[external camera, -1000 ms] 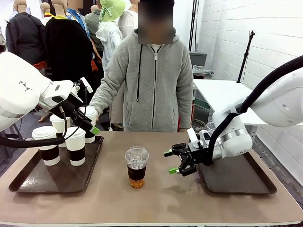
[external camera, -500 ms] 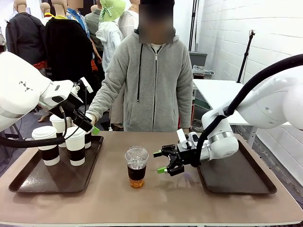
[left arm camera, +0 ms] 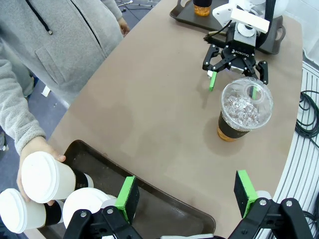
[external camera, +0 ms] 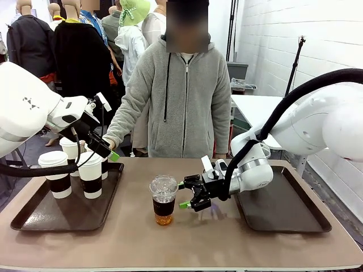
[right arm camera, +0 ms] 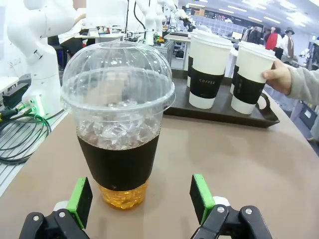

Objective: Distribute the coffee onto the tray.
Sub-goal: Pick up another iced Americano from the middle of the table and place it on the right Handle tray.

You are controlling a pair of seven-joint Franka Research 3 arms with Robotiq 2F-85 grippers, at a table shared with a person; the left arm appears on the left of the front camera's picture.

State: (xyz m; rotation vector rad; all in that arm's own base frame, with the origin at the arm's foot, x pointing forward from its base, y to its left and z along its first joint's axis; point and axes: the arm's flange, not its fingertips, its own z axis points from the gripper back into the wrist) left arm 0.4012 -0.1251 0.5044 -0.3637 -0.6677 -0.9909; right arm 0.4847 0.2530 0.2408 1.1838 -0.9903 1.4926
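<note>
Here, iced cup (external camera: 164, 199): we see it upright, dome lid up, mid-table (external camera: 187, 243) between the trays.
Right gripper (external camera: 188, 195): jaws spread, just beside the cup, holding nothing.
Left gripper (left arm camera: 186, 194): fingers apart, empty, over the left tray (external camera: 34, 218).
Hidden: person's hand (left arm camera: 37, 154) covers part of a white cup (left arm camera: 47, 177).
Surface: brown tabletop.

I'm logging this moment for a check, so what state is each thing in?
Clear plastic dome-lidded cup of dark iced coffee: upright on table, lidded, ungripped.
White paper cups with black sleeves: upright on left brown tray, lidded.
Person's hand: holding one paper cup.
Right gripper: open beside iced coffee.
Left gripper: open, empty.
</note>
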